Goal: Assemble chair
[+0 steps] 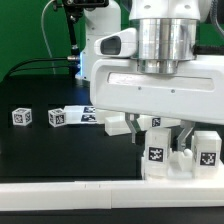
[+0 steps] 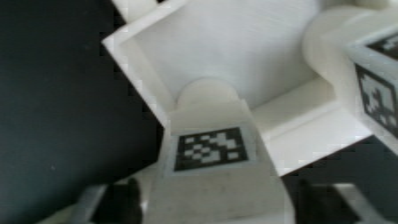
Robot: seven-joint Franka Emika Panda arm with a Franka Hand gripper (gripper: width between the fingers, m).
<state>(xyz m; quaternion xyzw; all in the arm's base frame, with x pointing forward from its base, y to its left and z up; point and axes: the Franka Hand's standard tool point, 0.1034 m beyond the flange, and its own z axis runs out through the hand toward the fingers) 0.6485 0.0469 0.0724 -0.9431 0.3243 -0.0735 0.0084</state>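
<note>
1. Claw [image 1: 152,128] check: my jaws flank the tagged chair post [image 2: 214,150]; whether they pinch it, I cannot tell.
2. The chair [image 1: 205,150] pieces stand on the table [image 1: 50,150], toward the exterior view's right.
3. I should centre on the post, squeeze squarely, then turn it to screw it in.
</note>
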